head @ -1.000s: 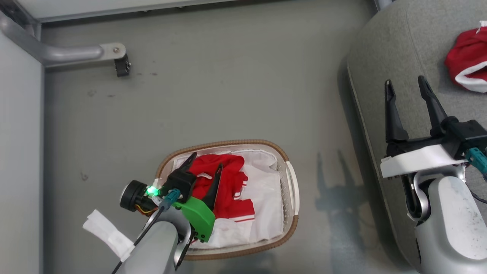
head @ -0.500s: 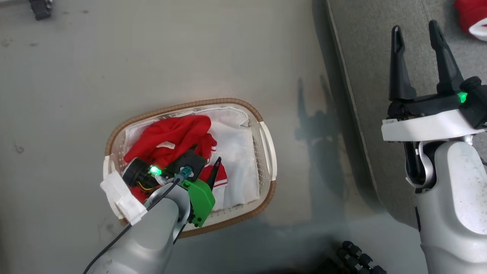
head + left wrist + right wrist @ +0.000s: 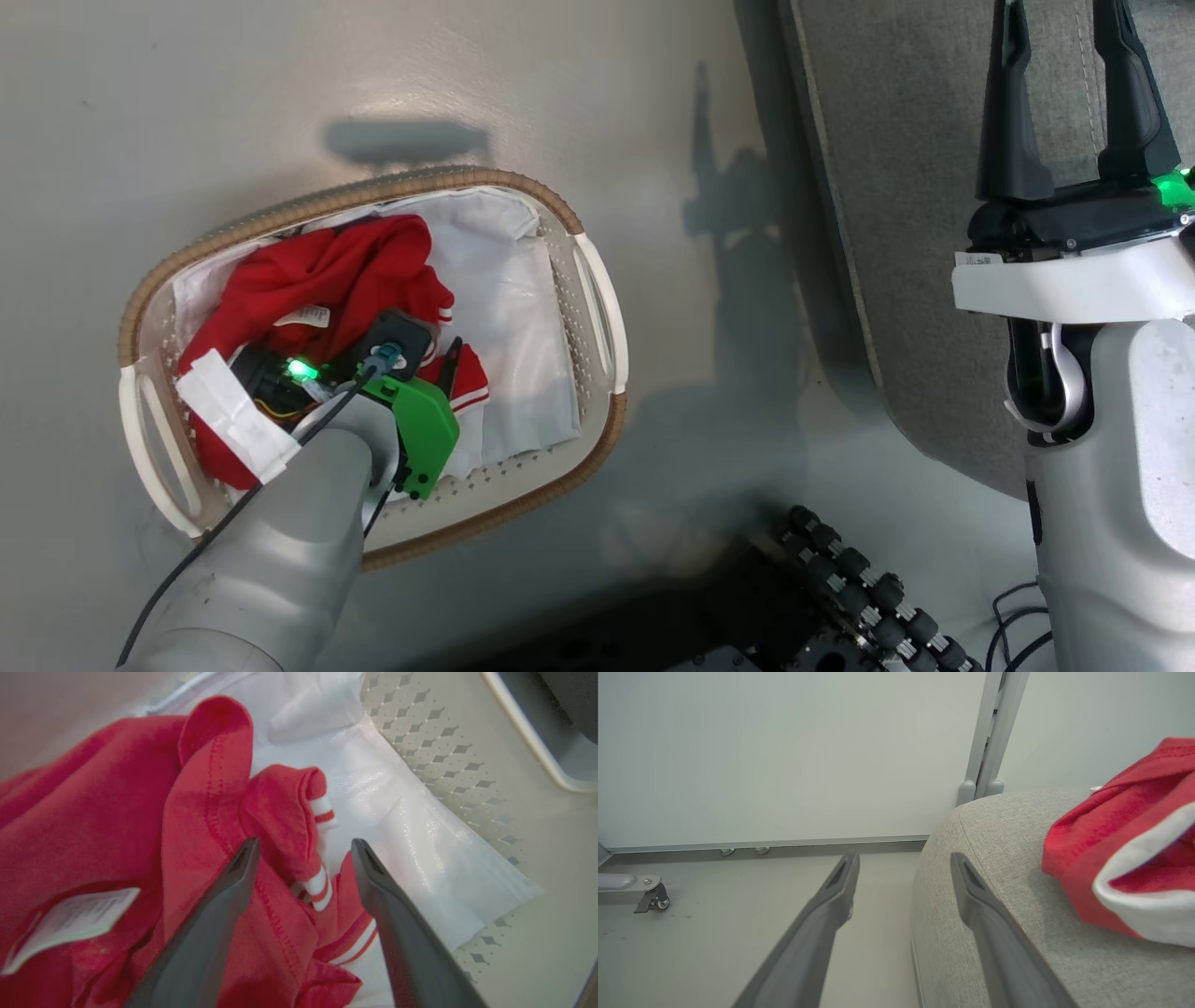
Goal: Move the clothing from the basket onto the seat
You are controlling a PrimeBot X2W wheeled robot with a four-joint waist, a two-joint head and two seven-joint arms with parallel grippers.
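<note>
Inside the basket [image 3: 597, 299], the left gripper [image 3: 304, 843] is hovering with jaws spread wide over the red clothing [image 3: 317, 271], apparently straddling a striped cuff for pickup, while well apart from the basket the right gripper [image 3: 904, 856] is idling, equally wide and empty, above the seat [image 3: 896, 187].

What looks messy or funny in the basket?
The white liner is rumpled and folded over inside the basket, not smooth against its wall. The red clothing lies in a crumpled heap, its label showing. Nothing looks spilled or broken.
</note>
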